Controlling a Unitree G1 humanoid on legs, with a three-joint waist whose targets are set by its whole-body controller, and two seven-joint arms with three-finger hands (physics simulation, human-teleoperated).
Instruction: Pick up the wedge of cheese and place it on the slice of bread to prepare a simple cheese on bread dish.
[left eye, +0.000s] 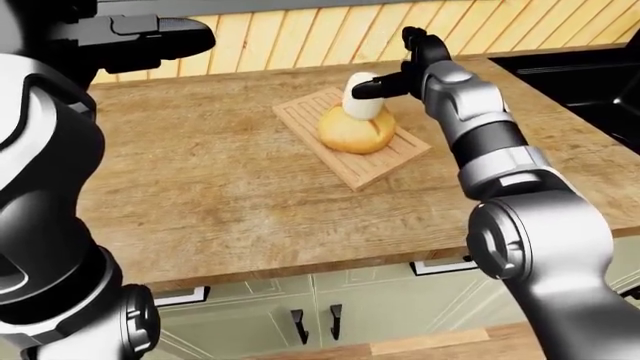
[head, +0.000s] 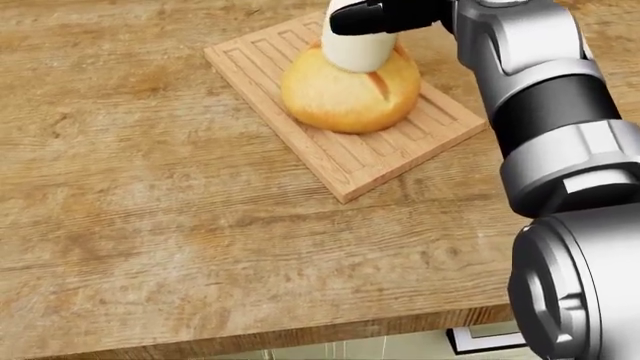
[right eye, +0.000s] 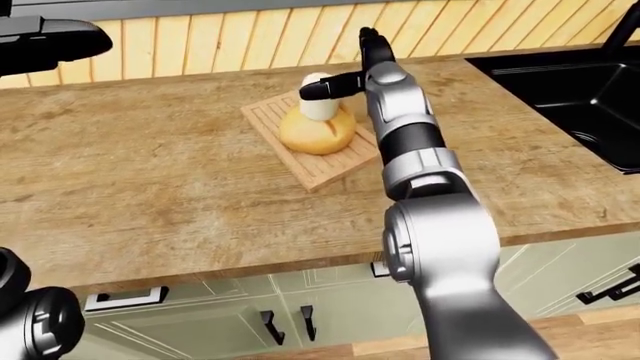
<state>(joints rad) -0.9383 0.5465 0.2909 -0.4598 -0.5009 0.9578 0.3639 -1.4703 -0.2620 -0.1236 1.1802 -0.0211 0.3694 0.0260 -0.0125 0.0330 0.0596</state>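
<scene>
I have the table (head: 150, 225) filling most of the head view, a worn wooden top with pale green cabinet doors (left eye: 330, 300) below its near edge. A black sink (right eye: 580, 90) is set into the table at the far right in the right-eye view. A slatted wood wall (left eye: 300, 34) runs along the far edge.

My right arm (right eye: 405, 150) reaches from the near right out to the far middle of the table. My left arm (left eye: 40, 187) stands raised at the near left in the left-eye view, well apart from the work.

A grooved board (head: 350, 161) lies at an angle on the table, far of centre. The bread (head: 345, 97), a round golden loaf with a scored top, sits on the board's far half.

The cheese (head: 355, 49), a pale white piece, stands upright on the far top of the bread, touching it. The right robot hand (head: 385, 15) is at the cheese's upper part; a dark finger (left eye: 368, 88) lies against its upper side. I cannot tell whether the fingers are closed round the cheese or only resting beside it, since the top edge of the head view cuts the hand and the eye views show it small.

The left robot hand (left eye: 150, 36) is at the upper left of the left-eye view, over the far-left table; I cannot tell how its fingers are set.
</scene>
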